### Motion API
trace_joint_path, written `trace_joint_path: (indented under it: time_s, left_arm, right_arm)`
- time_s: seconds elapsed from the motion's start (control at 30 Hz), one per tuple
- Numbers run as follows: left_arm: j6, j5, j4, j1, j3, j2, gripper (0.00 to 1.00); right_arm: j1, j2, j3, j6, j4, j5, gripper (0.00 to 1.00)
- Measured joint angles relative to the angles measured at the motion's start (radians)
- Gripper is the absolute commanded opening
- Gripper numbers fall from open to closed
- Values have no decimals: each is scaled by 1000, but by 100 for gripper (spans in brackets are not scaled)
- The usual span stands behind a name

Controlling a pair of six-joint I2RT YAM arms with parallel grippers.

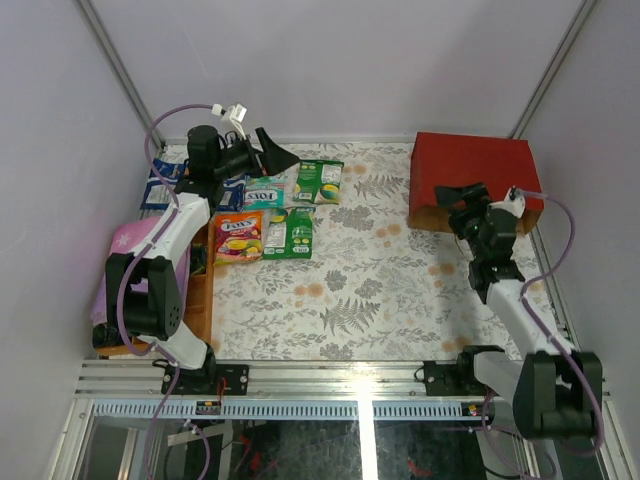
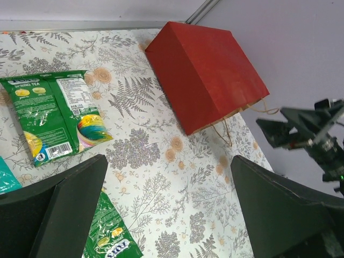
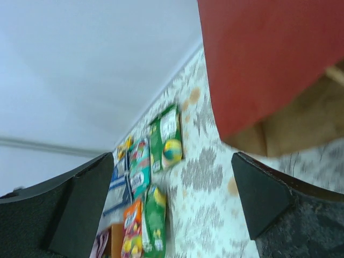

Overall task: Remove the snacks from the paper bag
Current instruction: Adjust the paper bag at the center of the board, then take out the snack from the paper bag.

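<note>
Both claws are spread wide and empty. The right claw (image 3: 172,157) is held at the mouth of the bag (image 1: 470,160), presumably for another reach inside. The left claw (image 2: 169,159) is held above the snacks (image 1: 290,232), which are laid out far left, well apart from the bag.

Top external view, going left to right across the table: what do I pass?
pink cloth → orange packet → far green packet → red paper bag
</note>
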Motion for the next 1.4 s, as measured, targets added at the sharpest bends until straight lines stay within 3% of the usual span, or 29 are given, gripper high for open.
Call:
trace_joint_path:
  time_s: [0.13,0.23,0.43,0.67,0.87,1.1,1.4]
  left_arm:
    - [7,0,-10,0,0,0,100]
    - [9,1,-14,0,0,0,100]
    - [9,8,-14,0,0,0,100]
    - [10,8,-15,0,0,0,100]
    - [15,7,-17,0,0,0,100]
    - [19,7,-18,0,0,0,100]
    - [24,7,-22,0,0,0,100]
  right_arm:
    - [82,-213,-124,60,-153,34,99]
    - [121,-304,-187,67,-288,57,88]
    - [142,-186,-212,58,-365,58,67]
    - [126,46,-298,198,-89,62,55]
    - [75,245,-293,333,222,117,53]
    - [12,433,-204,459,441,206,54]
    - [-2,765,-6,608,585,303,46]
